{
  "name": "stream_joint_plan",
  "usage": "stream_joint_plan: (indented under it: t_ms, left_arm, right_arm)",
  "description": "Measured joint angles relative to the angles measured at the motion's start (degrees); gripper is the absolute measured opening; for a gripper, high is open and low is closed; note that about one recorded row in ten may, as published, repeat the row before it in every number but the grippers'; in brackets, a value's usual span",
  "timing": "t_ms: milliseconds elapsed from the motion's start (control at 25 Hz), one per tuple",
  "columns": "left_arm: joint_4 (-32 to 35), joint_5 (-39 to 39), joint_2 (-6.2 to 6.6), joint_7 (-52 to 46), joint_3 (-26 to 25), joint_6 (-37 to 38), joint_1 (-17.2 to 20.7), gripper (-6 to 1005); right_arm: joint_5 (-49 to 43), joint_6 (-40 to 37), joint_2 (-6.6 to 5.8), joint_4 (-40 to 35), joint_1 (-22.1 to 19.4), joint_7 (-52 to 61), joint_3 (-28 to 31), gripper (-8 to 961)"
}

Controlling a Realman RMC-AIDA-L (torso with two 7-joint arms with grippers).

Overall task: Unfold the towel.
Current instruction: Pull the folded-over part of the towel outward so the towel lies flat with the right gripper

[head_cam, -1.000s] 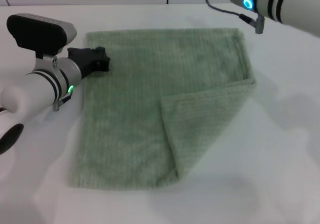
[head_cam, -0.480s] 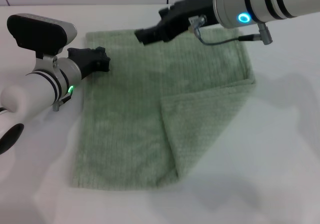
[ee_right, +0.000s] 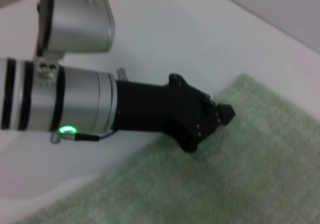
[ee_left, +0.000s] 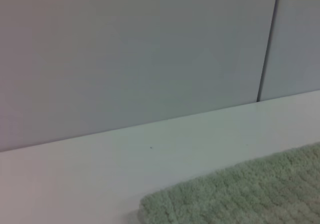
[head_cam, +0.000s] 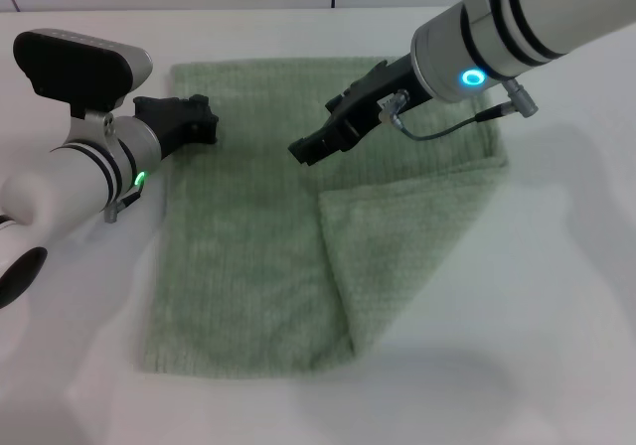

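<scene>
The towel (head_cam: 258,236) lies spread on the white table (head_cam: 556,296) in front of us, mostly flat, with its near-right corner doubled back over itself as a triangular flap (head_cam: 397,256) whose folded edge runs from the right hem down toward the near hem. We judge the job largely done: the left side and the far half already lie in a single layer, and what is left is that one flap, which needs to be taken by its tip or hem and drawn out to the right and toward us until the cloth is square. Our right gripper (head_cam: 310,150) hangs over the middle of the towel, just beyond the far tip of the flap and not gripping anything that we can see; whether its fingers are spread or closed we cannot tell. Our left gripper (head_cam: 204,117) rests at the towel's far-left edge, fingers seemingly closed, though whether it pinches the hem we cannot tell.
</scene>
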Motion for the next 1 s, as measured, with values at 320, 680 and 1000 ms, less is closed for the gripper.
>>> stream_joint_plan:
  t_ms: [320, 680, 1000]
  left_arm:
    - [-0.13, -0.01, -0.02, 0.0, 0.0, 0.13, 0.02, -1]
    - [-0.31, 0.0, -0.02, 0.0, 0.0, 0.12, 0.01, -1]
    - [-0.34, 0.0, -0.02, 0.0, 0.0, -0.08, 0.01, -1]
  right_arm:
    - [-0.12, -0.52, 0.09, 9.54, 4.37, -3.43, -0.75, 777]
    - [0.07, 0.06, 0.24, 15.7, 7.26, -5.17, -2.39, 777]
    - [-0.17, 0.3, 0.26, 16.57, 7.56, -5.27, -3.14, 779]
